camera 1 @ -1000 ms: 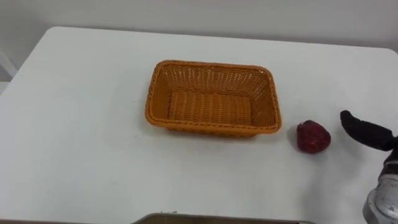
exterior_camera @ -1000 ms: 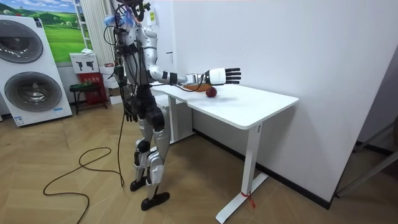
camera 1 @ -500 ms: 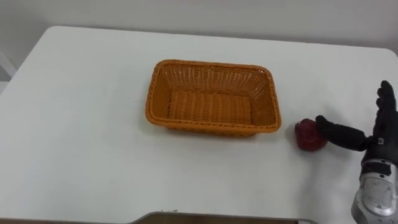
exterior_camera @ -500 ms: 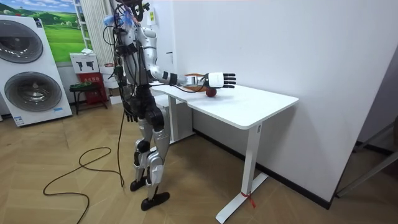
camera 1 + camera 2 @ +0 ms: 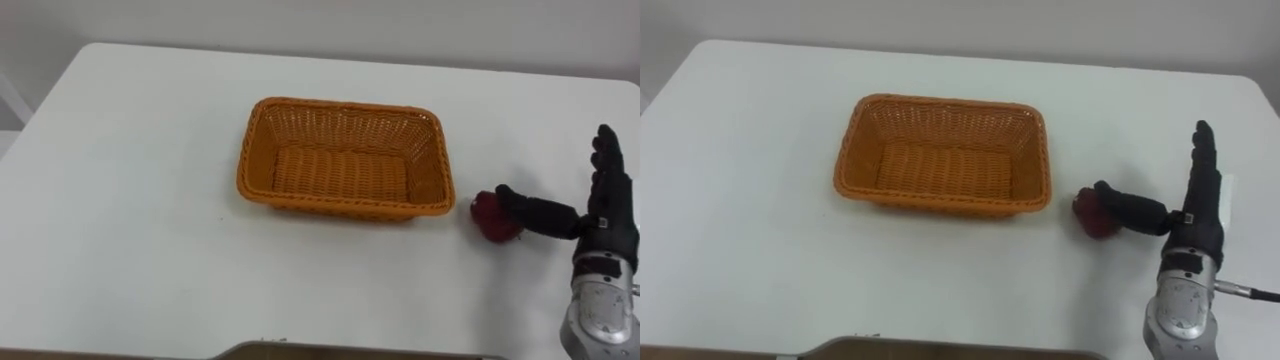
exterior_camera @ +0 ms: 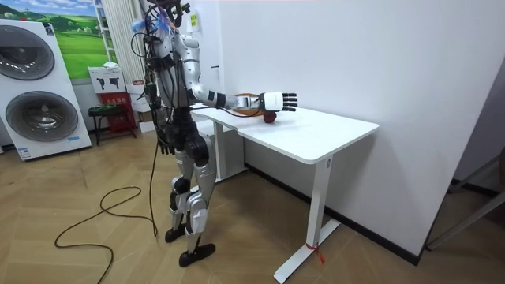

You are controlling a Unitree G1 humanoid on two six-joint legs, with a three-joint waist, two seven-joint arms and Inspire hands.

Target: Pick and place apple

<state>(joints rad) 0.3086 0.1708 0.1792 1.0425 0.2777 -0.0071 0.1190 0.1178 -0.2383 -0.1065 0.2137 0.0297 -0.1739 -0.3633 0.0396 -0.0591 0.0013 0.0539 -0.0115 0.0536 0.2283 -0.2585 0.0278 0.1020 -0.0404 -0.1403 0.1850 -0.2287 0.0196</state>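
Apple [image 5: 490, 217] on the white table [image 5: 130, 200], just beside the right end of the wicker basket [image 5: 345, 104], not in it; basket empty. Right hand [image 5: 603, 225] spread wide just right of the apple; fingers [image 5: 605, 175] straight and level; thumb stretched flat toward the fruit, touching its right side; nothing gripped. Likely posed so to bracket the apple between thumb and fingers before closing; lift and carry over the rim not yet begun. Round fruit; apt to roll toward the basket wall if nudged.
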